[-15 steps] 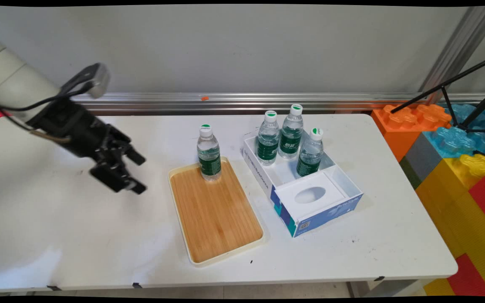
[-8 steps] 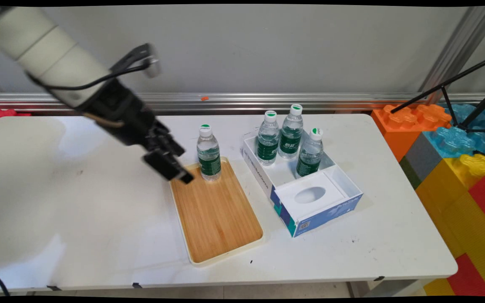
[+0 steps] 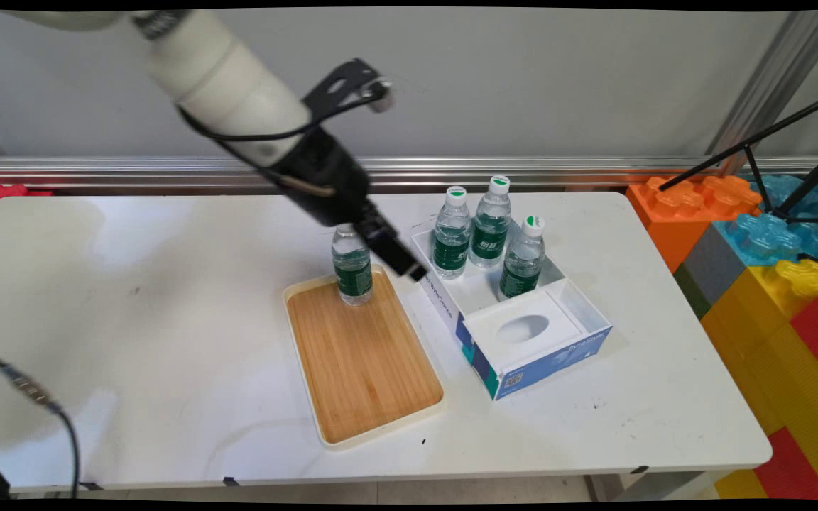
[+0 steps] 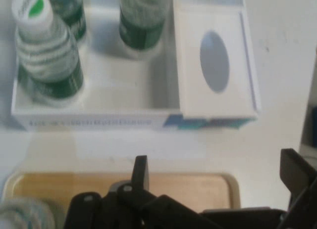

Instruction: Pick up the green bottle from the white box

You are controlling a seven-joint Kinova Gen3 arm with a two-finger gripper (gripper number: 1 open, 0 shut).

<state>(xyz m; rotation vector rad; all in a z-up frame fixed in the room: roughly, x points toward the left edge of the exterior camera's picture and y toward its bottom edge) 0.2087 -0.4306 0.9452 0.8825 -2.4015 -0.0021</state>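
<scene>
Gripper: black two-finger unit on the white arm, hanging above the gap between the wooden tray and the cut-open box. In the hand view its fingers stand spread wide apart with nothing between them; the tray's cream rim and the table show through the gap.

Nearest thing: a water bottle standing upright on the tray's far end, just beside the gripper and partly hidden behind the black wrist, so its cap cannot be seen in the main view. It does not appear to touch the gripper, though the overlap makes this hard to judge.

Three more bottles stand upright in the far compartment of the box: far left bottle, far middle bottle, near right bottle. All carry dark green labels with white print too small to read, and white caps with a green mark.

Box: white inside, blue and teal outside, an oval opening in its near white panel. Grey lettering runs along the long side and pale script along the near blue face; neither is legible.

Surface: white table with faint scuffs. Behind it a grey wall with an aluminium rail. Large toy blocks, orange, blue, yellow and red, are stacked at the table's right end, with black tripod legs above them.
</scene>
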